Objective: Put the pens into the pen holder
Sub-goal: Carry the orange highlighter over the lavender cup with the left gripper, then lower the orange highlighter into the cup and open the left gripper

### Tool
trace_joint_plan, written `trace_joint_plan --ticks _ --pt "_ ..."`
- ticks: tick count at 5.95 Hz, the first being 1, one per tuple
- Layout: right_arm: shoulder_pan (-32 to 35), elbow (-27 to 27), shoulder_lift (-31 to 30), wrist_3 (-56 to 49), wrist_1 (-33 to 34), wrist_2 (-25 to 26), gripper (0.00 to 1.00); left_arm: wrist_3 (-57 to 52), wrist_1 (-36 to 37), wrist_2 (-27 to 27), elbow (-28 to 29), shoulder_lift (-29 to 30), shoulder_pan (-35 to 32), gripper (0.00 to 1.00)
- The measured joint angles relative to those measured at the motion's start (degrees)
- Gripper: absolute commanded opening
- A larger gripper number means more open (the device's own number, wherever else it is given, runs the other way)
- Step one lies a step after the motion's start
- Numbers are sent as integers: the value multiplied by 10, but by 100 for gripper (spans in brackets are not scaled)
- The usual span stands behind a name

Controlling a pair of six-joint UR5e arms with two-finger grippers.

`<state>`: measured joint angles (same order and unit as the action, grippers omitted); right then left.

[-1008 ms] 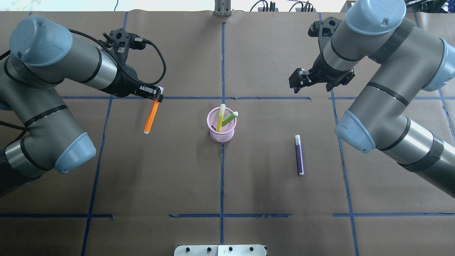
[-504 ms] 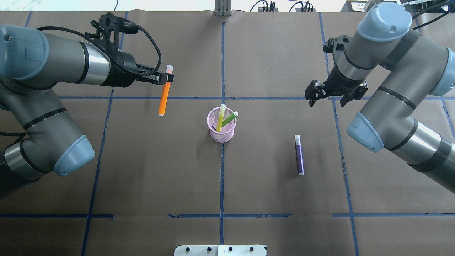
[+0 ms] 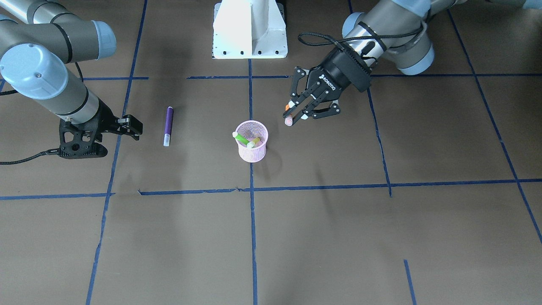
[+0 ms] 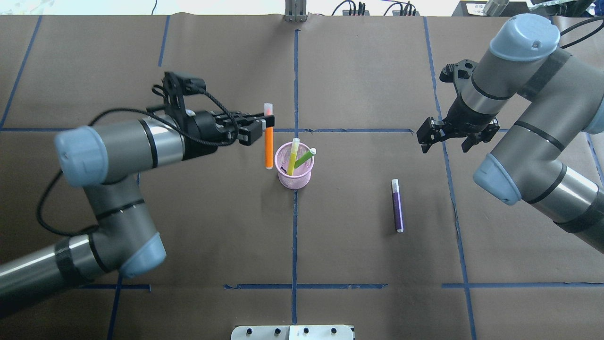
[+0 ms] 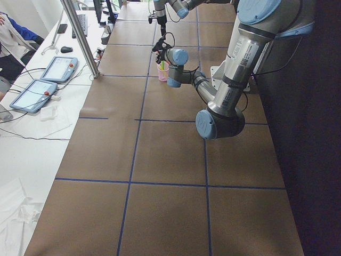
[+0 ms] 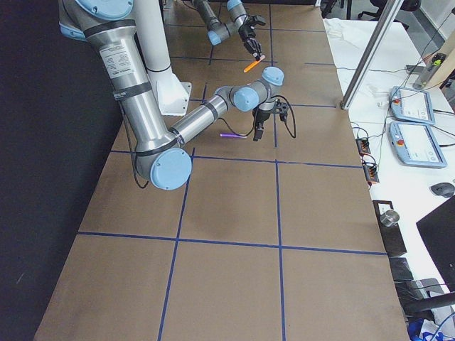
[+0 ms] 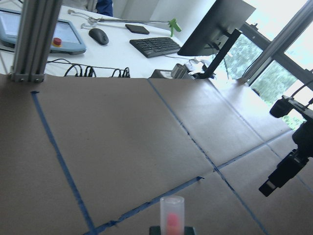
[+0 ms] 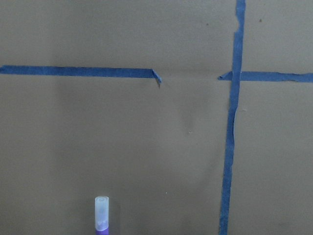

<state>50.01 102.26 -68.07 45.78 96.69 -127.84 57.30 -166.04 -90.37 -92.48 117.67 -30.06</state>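
Brown-papered bench (image 4: 212, 226) with a blue tape (image 4: 295, 245) grid, little on it.

Left pincer (image 4: 265, 124) is clenched on the orange pen (image 4: 269, 148) just under its pale cap. The pen hangs at a clear slant, writing end down. Pen holder (image 4: 295, 182) sits just to that pincer's right and below it, not touching the pen. The drop turns on that sideways offset: we judge a short shift right puts the tip over the mouth. We can't tell how high the tip sits above the rim.

Yellow pen (image 4: 294, 153) and green pen (image 4: 306, 156) stand in the holder, yellow near upright, green leaning away from the left pincer. The freer part of the mouth looks to be on the incoming side. Risk: the tip clips the near rim or knocks the yellow one.

Purple pen (image 4: 398, 208) lies flat on bare bench, long axis running toward and away from the robot, cap at the far end. Right pincer (image 4: 446, 139) is released, holds nothing and hovers. The purple pen lies to its left and back toward the robot base. The right arm is clearly the nearer one. Open room all round that pen, no edge close.
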Motion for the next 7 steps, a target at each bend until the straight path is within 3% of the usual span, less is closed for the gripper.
trace_joint_plan --ticks 2,7 --pt "-3 3 11 4 -1 1 100 0 -107 44 78 30 31 0" --pt "-14 6 17 2 -2 41 100 -21 -129 94 151 69 5 0"
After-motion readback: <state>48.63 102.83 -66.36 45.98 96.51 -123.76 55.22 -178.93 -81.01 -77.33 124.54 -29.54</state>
